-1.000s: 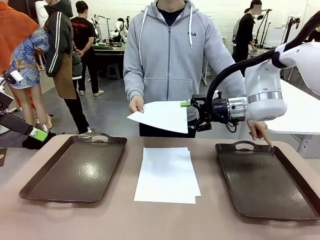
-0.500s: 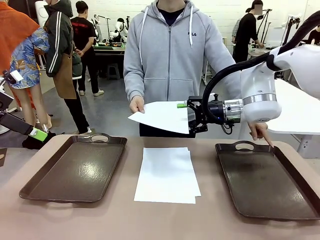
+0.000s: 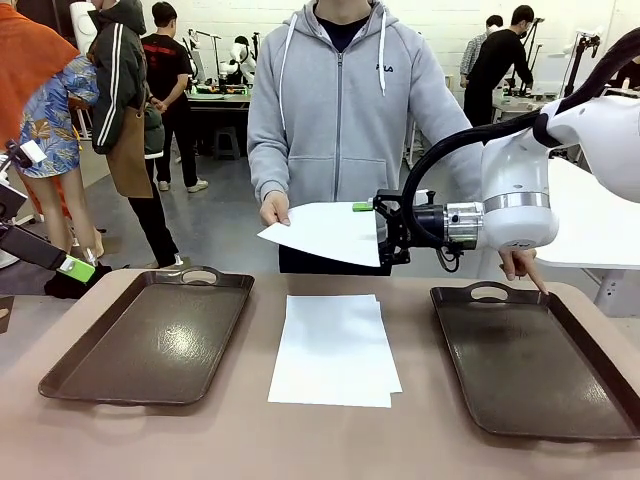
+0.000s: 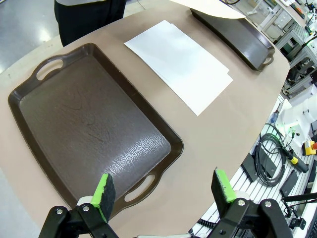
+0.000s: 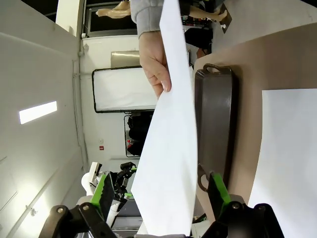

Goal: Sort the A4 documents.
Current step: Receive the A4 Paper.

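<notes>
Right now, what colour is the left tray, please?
Dark brown; the left tray shows best in the left wrist view.

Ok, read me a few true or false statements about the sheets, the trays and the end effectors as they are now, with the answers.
1. The left tray and the right tray are both empty. True.
2. The right end effector is shut on the held sheet. False: its jaws stand open on either side of the sheet, which the person's hand holds.
3. A stack of sheets lies on the table between the trays. True.
4. The person's other hand points at the left tray. False: it points at the right tray's far rim.
5. The left end effector is open. True.
</notes>
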Available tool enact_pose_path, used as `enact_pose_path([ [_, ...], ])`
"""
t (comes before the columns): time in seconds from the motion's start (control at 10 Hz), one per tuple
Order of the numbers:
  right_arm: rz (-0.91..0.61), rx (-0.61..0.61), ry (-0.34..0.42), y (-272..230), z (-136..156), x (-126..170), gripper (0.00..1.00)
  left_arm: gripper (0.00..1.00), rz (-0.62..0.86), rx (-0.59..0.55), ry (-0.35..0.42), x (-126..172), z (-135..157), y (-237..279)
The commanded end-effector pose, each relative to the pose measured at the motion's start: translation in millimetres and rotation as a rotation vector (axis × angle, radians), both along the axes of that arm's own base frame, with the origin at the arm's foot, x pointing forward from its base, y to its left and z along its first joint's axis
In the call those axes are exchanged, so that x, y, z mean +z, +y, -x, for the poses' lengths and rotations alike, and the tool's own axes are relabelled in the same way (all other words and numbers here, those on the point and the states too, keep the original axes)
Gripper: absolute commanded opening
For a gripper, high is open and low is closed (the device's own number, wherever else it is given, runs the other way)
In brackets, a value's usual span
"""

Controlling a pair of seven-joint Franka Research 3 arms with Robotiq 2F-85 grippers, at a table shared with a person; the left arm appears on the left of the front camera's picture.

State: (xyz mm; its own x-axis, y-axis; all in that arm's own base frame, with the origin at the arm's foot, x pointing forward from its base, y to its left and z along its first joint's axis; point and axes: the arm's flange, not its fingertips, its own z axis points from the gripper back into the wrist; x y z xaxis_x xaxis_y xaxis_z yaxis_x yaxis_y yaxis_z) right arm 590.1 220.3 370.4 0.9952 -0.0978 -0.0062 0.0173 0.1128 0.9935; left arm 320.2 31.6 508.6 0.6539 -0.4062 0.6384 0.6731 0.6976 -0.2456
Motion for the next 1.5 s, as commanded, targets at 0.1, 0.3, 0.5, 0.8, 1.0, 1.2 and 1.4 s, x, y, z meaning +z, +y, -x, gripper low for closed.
enact_pose_path([
  [0.1, -0.028, 0.023, 0.046, 5.2, -0.9, -7.5, 1.00, 1.00, 0.014, -0.015, -0.009, -1.2, -0.3, 2.1],
  [0.3, -0.021, 0.026, 0.037, 5.6, -1.5, -9.1, 0.97, 1.00, 0.014, -0.015, -0.009, -1.2, -0.3, 2.1],
  [0.5, -0.013, 0.022, 0.022, 5.1, -3.1, -9.8, 0.78, 1.00, 0.014, -0.015, -0.009, -1.2, -0.3, 2.1],
  [0.8, -0.026, 0.009, 0.020, -1.1, -6.1, -8.6, 0.48, 1.00, 0.014, -0.015, -0.009, -1.2, -0.3, 2.1],
  [1.0, -0.033, 0.002, 0.023, -6.1, -7.1, -9.9, 0.29, 1.00, 0.014, -0.015, -0.009, -1.2, -0.3, 2.1],
  [1.2, -0.037, 0.005, 0.026, -7.5, -6.9, -10.2, 0.10, 1.00, 0.014, -0.015, -0.009, -1.2, -0.3, 2.1],
  [1.4, -0.042, 0.018, 0.026, -4.1, -5.3, -9.4, 0.00, 1.00, 0.014, -0.015, -0.009, -1.2, -0.3, 2.1],
])
